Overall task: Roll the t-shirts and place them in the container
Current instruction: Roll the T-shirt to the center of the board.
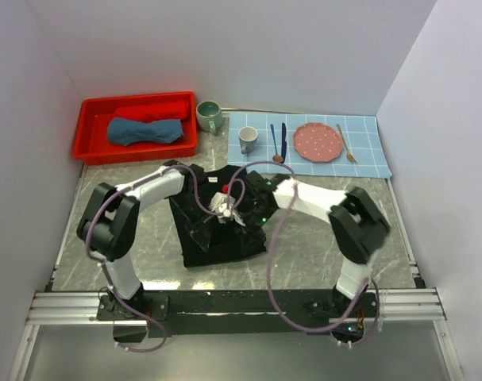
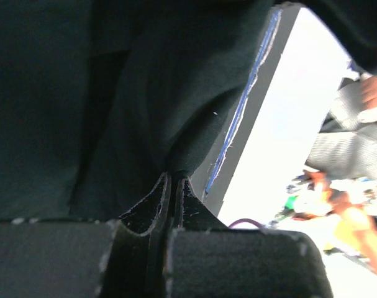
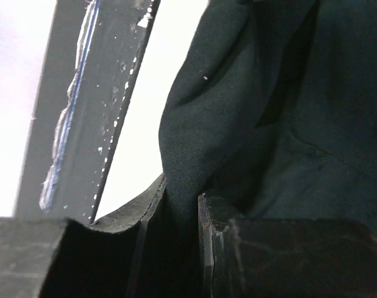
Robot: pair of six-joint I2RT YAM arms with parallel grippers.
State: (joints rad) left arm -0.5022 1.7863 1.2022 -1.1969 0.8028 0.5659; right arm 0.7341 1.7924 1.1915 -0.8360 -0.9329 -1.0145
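- Tabletop view from above: we see a black t-shirt (image 1: 221, 230) lying loosely bunched in the middle of the grey table (image 1: 320, 254), between the two arms.
- Both arms reach inward and meet over the upper middle of that shirt, their grippers close together.
- The left gripper (image 2: 174, 180) is clenched. In its wrist view, the two dark fingers press together on a pinched fold of black cloth.
- The right gripper (image 3: 181, 195) is also grasping the black shirt. Its wrist view shows a thick ridge of the fabric caught between the fingers, which stand slightly apart around it.
- A second shirt, slate-blue (image 1: 145, 130) and already rolled, lies in a red bin (image 1: 94, 111) at the far left, well apart from the arms.
- A blue-checked placemat (image 1: 368, 131) with tableware lies at the far right and plays no part in this work.
- We judge that one shirt is finished and the black one is at an early stage. It is being gathered or folded, with no roll formed yet.
- The next move seems to call for the right gripper to let go of its fold and move away, while the left keeps its grip.
- An uneven pull would probably twist the fabric or slip it out of one grip.
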